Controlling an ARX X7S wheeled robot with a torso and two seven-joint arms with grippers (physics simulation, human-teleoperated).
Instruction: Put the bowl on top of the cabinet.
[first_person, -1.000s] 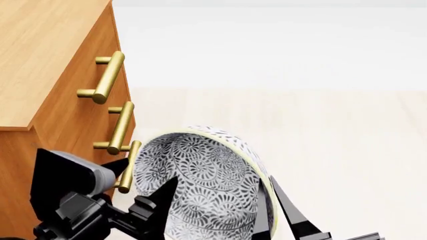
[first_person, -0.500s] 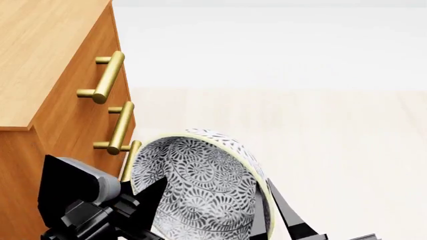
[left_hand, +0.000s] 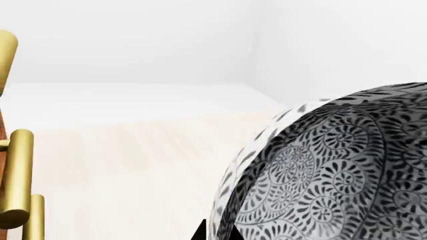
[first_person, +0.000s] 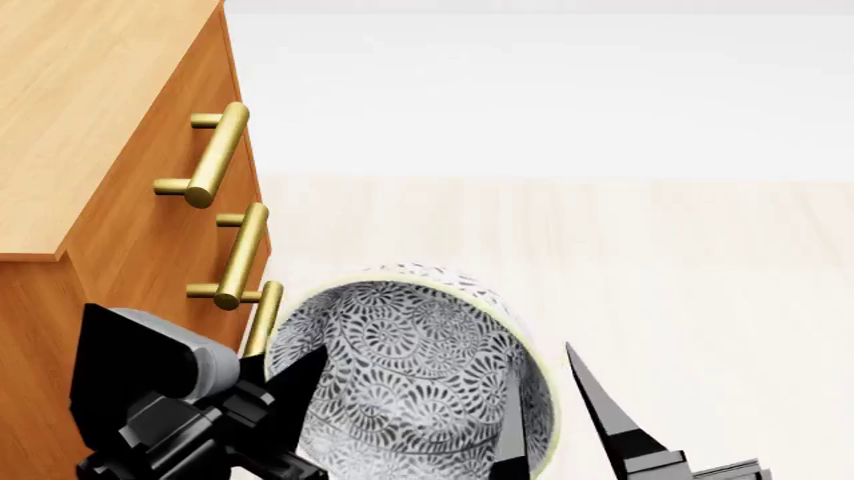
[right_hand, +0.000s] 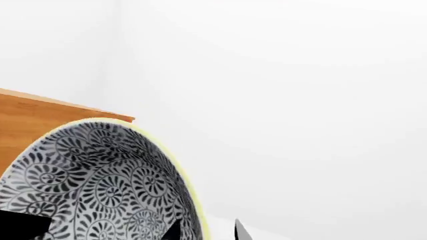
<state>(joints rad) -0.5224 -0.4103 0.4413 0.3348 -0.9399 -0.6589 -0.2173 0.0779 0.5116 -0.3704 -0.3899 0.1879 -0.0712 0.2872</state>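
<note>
The bowl (first_person: 400, 370), white with a dense grey-black floral pattern, hangs tilted in the air in front of the cabinet's drawers. It stays lower than the top of the orange-brown cabinet (first_person: 80, 120). My left gripper (first_person: 304, 375) is shut on the bowl's wall, and in the left wrist view its tips (left_hand: 215, 234) pinch the bowl (left_hand: 333, 175). My right gripper (first_person: 545, 365) straddles the opposite rim, open. One finger is inside the bowl (right_hand: 100, 175) and the other stands clear of the pale rim, leaving a gap at the right gripper (right_hand: 207, 227).
Brass bar handles (first_person: 214, 155) stick out from the drawer fronts close to the bowl's left side, and three handles show in the left wrist view. The cabinet's top edge (right_hand: 40, 107) shows behind the bowl. Pale wood floor (first_person: 667, 280) stretches to the right.
The right gripper's jaws have spread off the rim they were pinching. The bowl has sunk slightly and faces up more. The left gripper keeps its hold.
</note>
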